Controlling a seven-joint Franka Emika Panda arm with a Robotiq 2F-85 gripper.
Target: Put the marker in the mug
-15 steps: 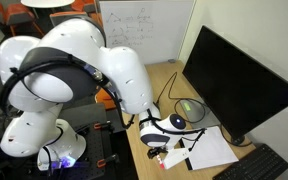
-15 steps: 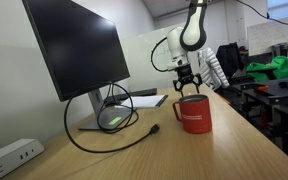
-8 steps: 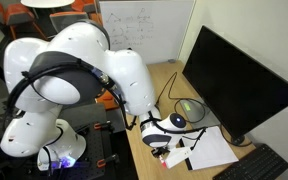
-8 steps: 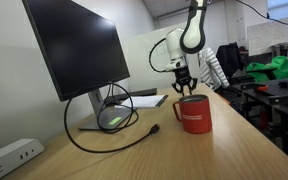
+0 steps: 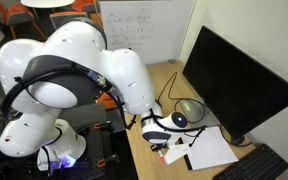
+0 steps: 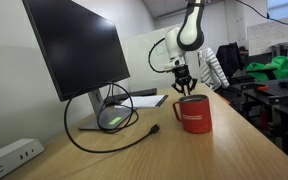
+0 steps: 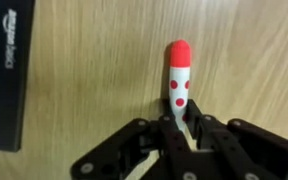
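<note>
at nine o'clock in my wrist view, a black slab [image 7: 6, 85] lies on the wooden desk [image 7: 84, 60]. dead centre, the marker [image 7: 179, 88] points its red tip to twelve, its lower end pinched by the gripper [image 7: 181, 132]. in an exterior view the gripper hangs at eleven o'clock of the mug [image 6: 193, 114].

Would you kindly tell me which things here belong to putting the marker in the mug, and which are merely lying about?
Part of the job: the marker, gripped by the gripper; the mug.

Just lying about: monitor, black cable, power strip, sheet of paper, keyboard.
</note>
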